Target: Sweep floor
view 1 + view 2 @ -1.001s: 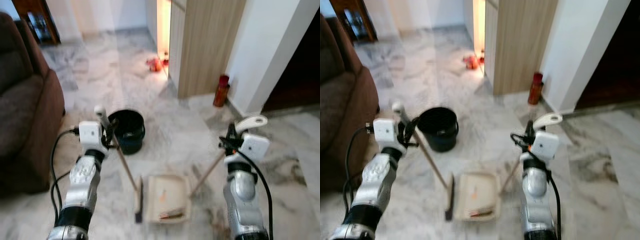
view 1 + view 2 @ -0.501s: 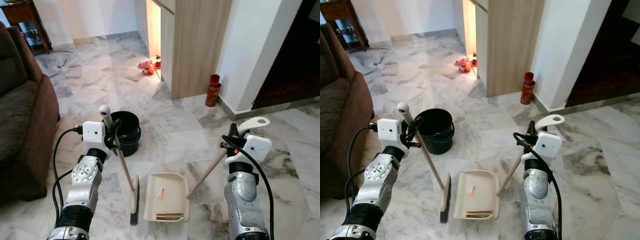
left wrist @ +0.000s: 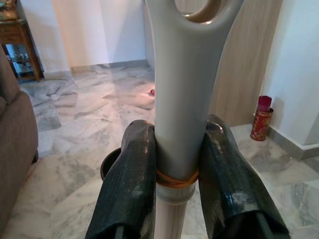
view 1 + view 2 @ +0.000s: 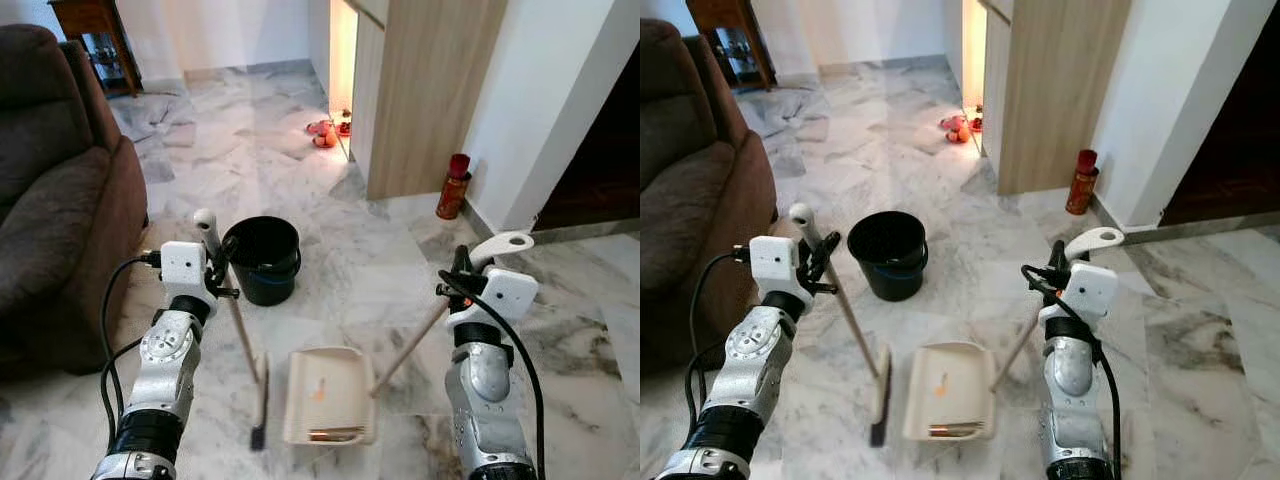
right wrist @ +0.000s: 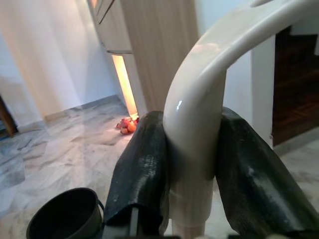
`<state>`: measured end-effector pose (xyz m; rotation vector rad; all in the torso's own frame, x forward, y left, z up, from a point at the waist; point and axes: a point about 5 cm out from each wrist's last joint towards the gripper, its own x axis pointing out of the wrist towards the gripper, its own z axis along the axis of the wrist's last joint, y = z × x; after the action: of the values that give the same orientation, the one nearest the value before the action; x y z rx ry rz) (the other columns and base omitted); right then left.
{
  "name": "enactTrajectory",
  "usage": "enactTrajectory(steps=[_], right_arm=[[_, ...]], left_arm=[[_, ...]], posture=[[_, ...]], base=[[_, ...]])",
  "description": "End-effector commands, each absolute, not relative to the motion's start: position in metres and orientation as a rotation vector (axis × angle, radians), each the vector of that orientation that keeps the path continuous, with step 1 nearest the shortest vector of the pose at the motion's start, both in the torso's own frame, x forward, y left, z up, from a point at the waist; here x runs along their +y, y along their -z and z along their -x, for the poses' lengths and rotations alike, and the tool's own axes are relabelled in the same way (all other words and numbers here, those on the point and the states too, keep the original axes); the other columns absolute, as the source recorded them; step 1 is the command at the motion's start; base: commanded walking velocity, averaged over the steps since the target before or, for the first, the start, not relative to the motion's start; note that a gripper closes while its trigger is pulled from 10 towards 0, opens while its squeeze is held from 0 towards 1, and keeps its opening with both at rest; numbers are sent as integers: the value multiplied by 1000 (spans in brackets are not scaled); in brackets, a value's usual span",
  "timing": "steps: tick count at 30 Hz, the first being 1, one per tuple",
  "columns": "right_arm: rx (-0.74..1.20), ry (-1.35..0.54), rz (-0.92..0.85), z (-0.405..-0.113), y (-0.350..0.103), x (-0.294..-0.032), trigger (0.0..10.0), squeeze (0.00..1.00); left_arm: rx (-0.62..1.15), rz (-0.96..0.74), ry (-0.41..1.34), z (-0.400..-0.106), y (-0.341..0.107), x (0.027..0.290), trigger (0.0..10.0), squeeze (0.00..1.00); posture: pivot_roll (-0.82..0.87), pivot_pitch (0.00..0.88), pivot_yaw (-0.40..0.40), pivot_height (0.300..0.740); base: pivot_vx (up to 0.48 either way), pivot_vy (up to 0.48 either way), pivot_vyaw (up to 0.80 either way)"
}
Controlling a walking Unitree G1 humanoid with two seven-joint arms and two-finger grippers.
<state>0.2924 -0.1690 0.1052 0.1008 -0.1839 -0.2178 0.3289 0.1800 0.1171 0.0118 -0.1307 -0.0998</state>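
Both grippers clamped on handles: left gripper [image 3: 179, 169] pinching the grey broom [image 4: 238, 340] grip, bristles on the marble floor [image 4: 330, 250]; right gripper [image 5: 192, 174] squeezing the cream dustpan [image 4: 328, 396] handle, pan flat beside the bristles, near a black bucket [image 4: 262, 258].

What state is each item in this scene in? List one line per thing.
left gripper: shut on the broom handle
right gripper: shut on the dustpan handle
broom: head on floor
dustpan: flat on floor, debris inside
bucket: upright
red can: upright
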Motion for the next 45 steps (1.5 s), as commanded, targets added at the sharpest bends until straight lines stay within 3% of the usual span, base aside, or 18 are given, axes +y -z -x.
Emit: enactTrajectory(steps=[1, 21, 36, 45], right_arm=[[-215, 211, -105, -295, -113, -168, 10000, 0], [-222, 201, -83, -296, -115, -168, 10000, 0], [-225, 195, -81, -296, -115, -166, 10000, 0], [-223, 192, -97, -297, -115, -165, 10000, 0]], left_arm=[[-170, -17, 100, -332, -128, 180, 10000, 0], [-166, -27, 93, -332, -127, 179, 10000, 0], [-167, -28, 98, -333, -128, 178, 10000, 0], [-168, -29, 102, -333, -128, 177, 10000, 0]], posture=[[9, 0, 52, 740], [9, 0, 45, 740], [7, 0, 48, 740], [10, 0, 47, 740]], base=[[247, 0, 0], [272, 0, 217], [283, 0, 542], [282, 0, 0]])
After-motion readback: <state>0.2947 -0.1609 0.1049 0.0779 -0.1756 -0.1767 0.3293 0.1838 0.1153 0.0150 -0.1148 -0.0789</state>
